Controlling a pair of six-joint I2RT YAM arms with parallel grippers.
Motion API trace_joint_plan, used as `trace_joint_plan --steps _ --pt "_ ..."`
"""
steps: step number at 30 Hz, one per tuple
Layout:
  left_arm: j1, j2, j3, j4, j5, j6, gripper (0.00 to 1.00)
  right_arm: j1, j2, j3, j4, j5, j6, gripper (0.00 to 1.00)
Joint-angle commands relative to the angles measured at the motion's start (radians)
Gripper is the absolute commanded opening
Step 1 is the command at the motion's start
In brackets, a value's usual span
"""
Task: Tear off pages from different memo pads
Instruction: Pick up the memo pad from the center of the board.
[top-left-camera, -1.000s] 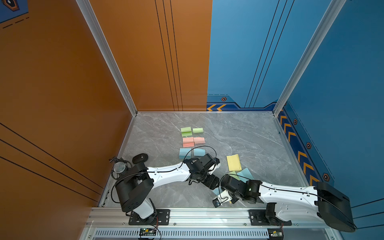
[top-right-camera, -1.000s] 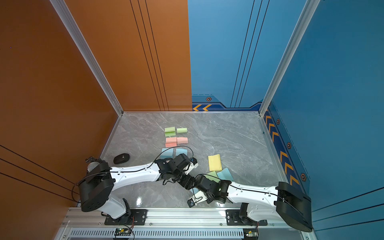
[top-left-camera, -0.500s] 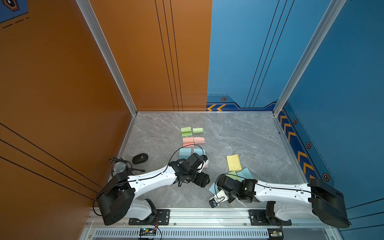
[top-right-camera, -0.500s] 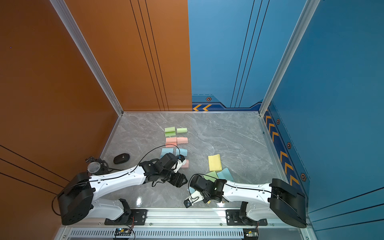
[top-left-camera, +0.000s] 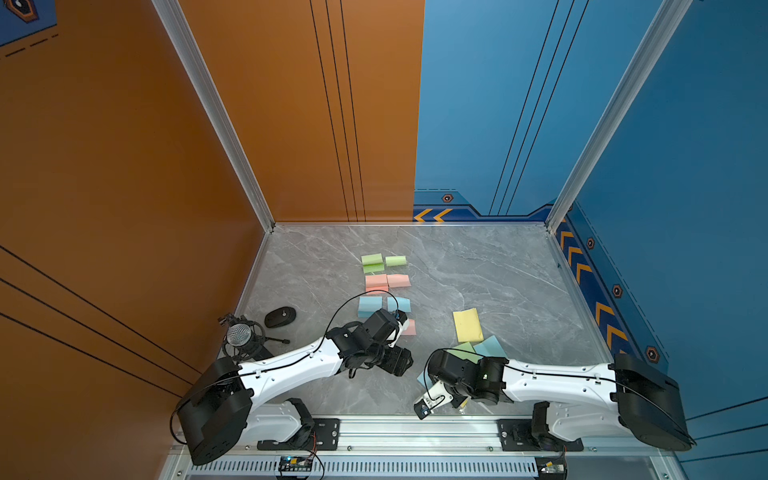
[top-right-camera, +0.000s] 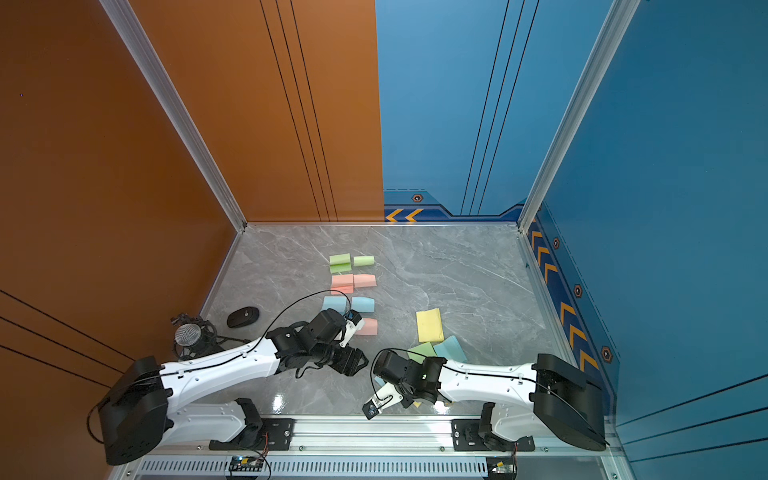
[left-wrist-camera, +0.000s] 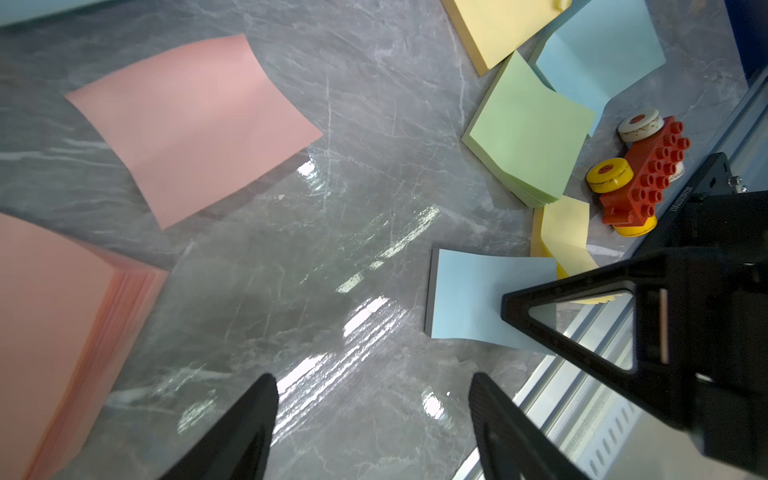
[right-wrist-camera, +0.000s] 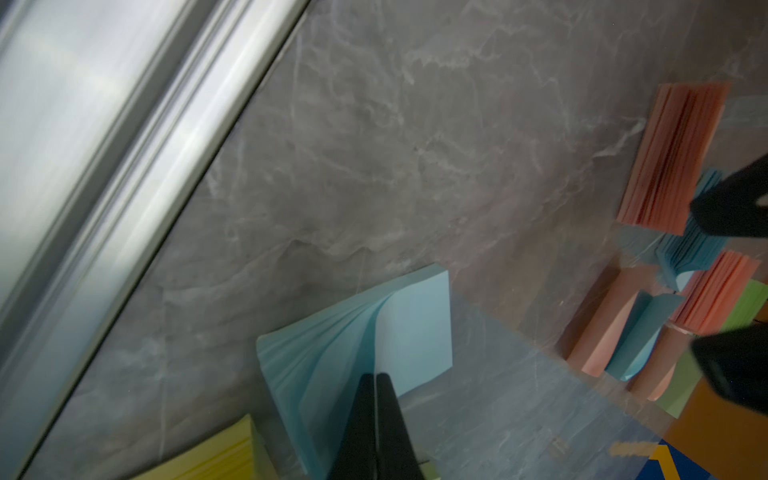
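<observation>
Entry: blue memo pad (right-wrist-camera: 316, 365), square, at the front of the table (left-wrist-camera: 332, 208) near the rail (right-wrist-camera: 104, 124). It lies directly beneath the right gripper (right-wrist-camera: 376, 376), which makes the right arm the nearer of the 2. Right gripper: fingers pressed together, apparently pinching the top page (right-wrist-camera: 415, 324) at its near edge. Page: pale blue, thin, curling up, with the sheets beneath fanned. Left gripper (left-wrist-camera: 372, 376): spread wide, holding nothing, over bare table just beside the pad on its inward side.
</observation>
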Motion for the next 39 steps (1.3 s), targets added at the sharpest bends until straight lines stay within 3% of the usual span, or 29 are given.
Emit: trace_joint_plan --steps 1,4,9,13,18,27,34,39 --pt "-0.007 -0.067 -0.032 -0.019 -0.084 -0.018 0.76 -0.033 -0.016 0.059 -0.069 -0.025 0.032 0.0" --pt "-0.007 -0.153 -0.058 -0.018 -0.141 -0.024 0.78 -0.084 -0.04 0.113 -0.093 -0.033 0.11 0.0" --pt "-0.007 -0.334 -0.109 -0.015 -0.243 -0.045 0.94 -0.177 -0.065 0.236 -0.104 -0.048 0.309 0.0" --pt "-0.008 -0.45 -0.119 -0.01 -0.224 -0.042 0.99 -0.192 -0.032 0.336 -0.133 0.026 0.449 0.0" --pt "-0.011 -0.539 -0.116 0.005 -0.169 -0.024 0.99 -0.193 -0.009 0.444 -0.165 0.02 0.542 0.0" --pt "-0.038 -0.49 -0.109 0.12 -0.096 -0.077 0.99 -0.157 -0.006 0.532 -0.191 -0.004 0.63 0.0" --pt "-0.041 -0.445 -0.123 0.213 -0.137 -0.135 1.0 -0.145 -0.025 0.505 -0.171 -0.029 0.659 0.0" --pt "-0.04 -0.4 -0.142 0.245 -0.139 -0.153 0.94 -0.155 -0.073 0.463 -0.109 -0.11 0.734 0.0"
